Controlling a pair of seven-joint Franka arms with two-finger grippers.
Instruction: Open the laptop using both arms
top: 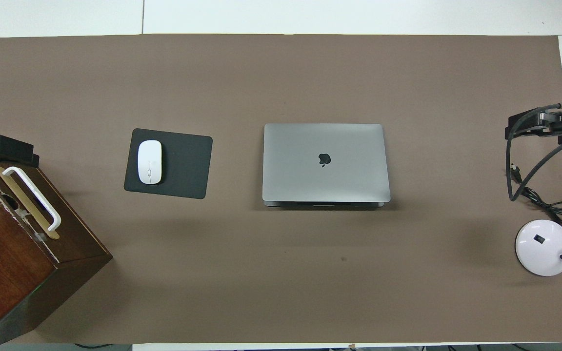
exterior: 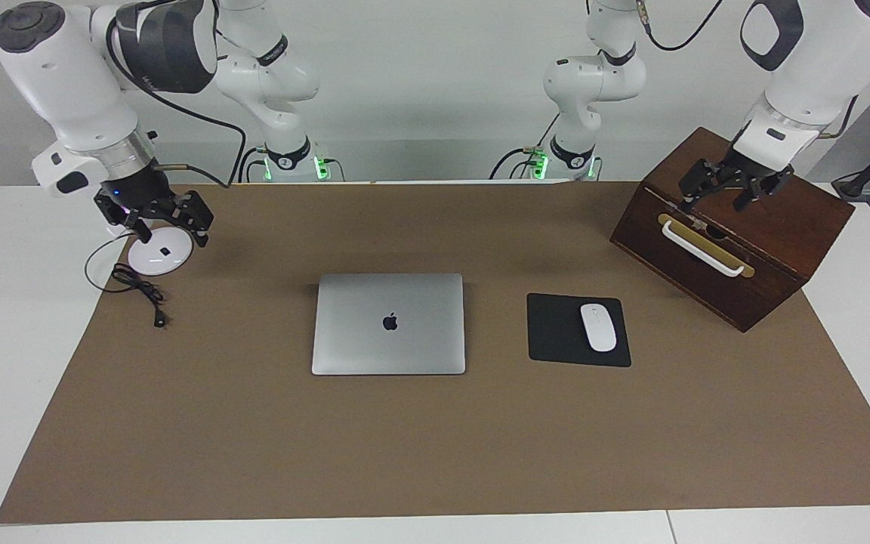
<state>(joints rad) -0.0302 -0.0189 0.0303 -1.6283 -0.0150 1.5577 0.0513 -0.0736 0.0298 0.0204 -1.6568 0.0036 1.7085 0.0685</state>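
The laptop [exterior: 388, 323] is thin, silver-grey and closed, with the dark apple logo up. It lies flat in the middle of the brown mat and also shows in the overhead view [top: 325, 163]. My right gripper [exterior: 172, 233] hangs open and empty over a white round base at the right arm's end of the table, well apart from the laptop; its tip shows in the overhead view [top: 530, 126]. My left gripper [exterior: 716, 200] hangs open and empty over the wooden box at the left arm's end; it also shows in the overhead view [top: 3, 147].
A dark wooden box [exterior: 737, 257] with a white handle [exterior: 703, 249] stands at the left arm's end. A black mouse pad [exterior: 556, 332] with a white mouse [exterior: 598, 326] lies beside the laptop. A white round base [exterior: 159, 257] and a black cable [exterior: 140, 291] lie at the right arm's end.
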